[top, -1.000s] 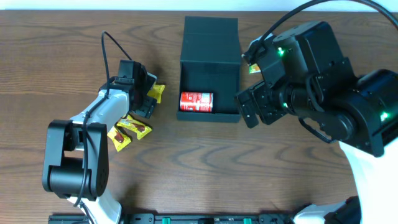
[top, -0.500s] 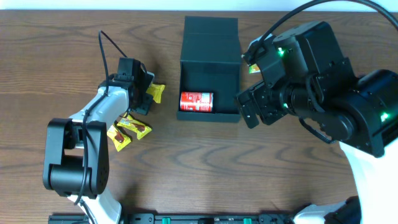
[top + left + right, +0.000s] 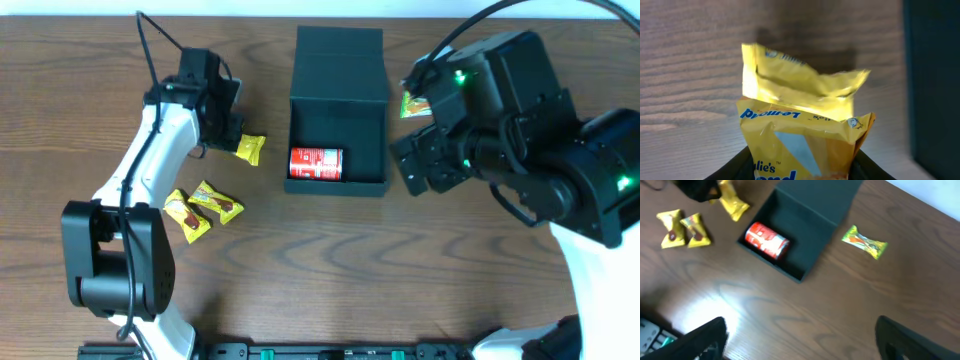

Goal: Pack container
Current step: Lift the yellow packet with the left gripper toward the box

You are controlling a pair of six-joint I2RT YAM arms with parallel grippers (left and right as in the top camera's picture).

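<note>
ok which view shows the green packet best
The right wrist view: the green packet lies whole on the table beside the box. Overhead, the right arm covers part of it. The left wrist view shows only two yellow packets.

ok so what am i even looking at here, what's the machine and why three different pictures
Two robot arms work at a wooden table. The wide picture comes from a camera above; the other two come from cameras on each arm's wrist. On the table: an open dark box with a red can lying inside, three yellow snack packets to its left, and a green packet to its right. The left end effector grips another yellow packet, shown close up. The right end effector is open, holding nothing.
</note>
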